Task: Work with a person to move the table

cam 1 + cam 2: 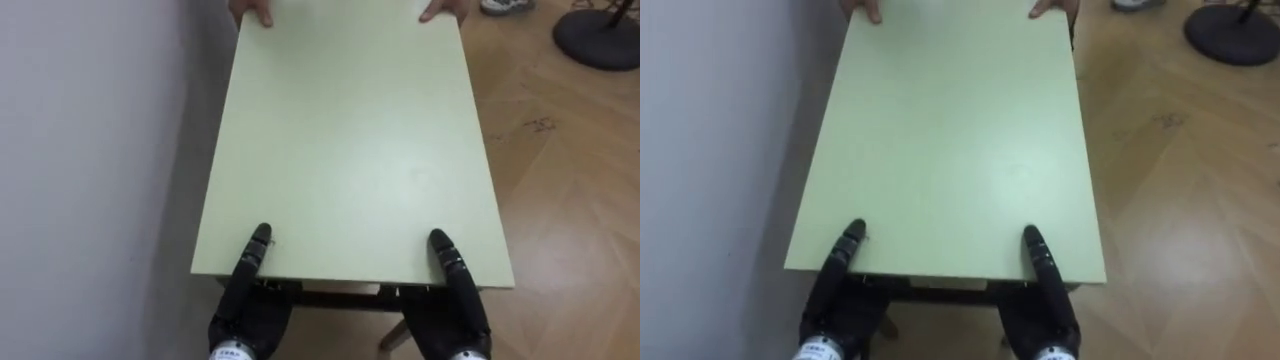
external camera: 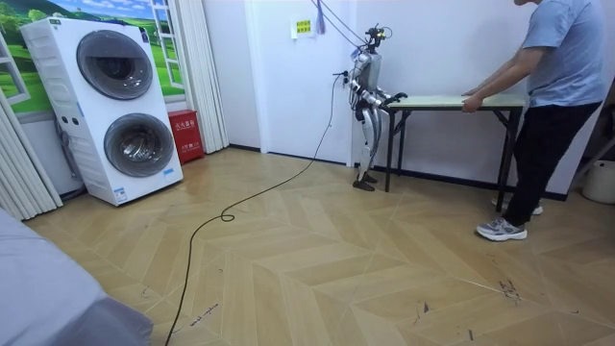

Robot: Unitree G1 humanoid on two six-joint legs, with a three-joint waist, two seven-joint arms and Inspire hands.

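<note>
Nearest the head camera, the left hand (image 1: pixel 247 300) and right hand (image 1: pixel 458 300) each clamp the near edge of a pale green table (image 1: pixel 350 130), thumb on top and the rest beneath. A person's hands (image 1: pixel 252 12) hold the far edge. In the room view, the robot stands at the table's left end along a white wall (image 2: pixel 432 48), and the person (image 2: pixel 557 77) grips the right end.

The table (image 1: pixel 350 150) is pale green, floor (image 1: pixel 570 180) herringbone wood
</note>
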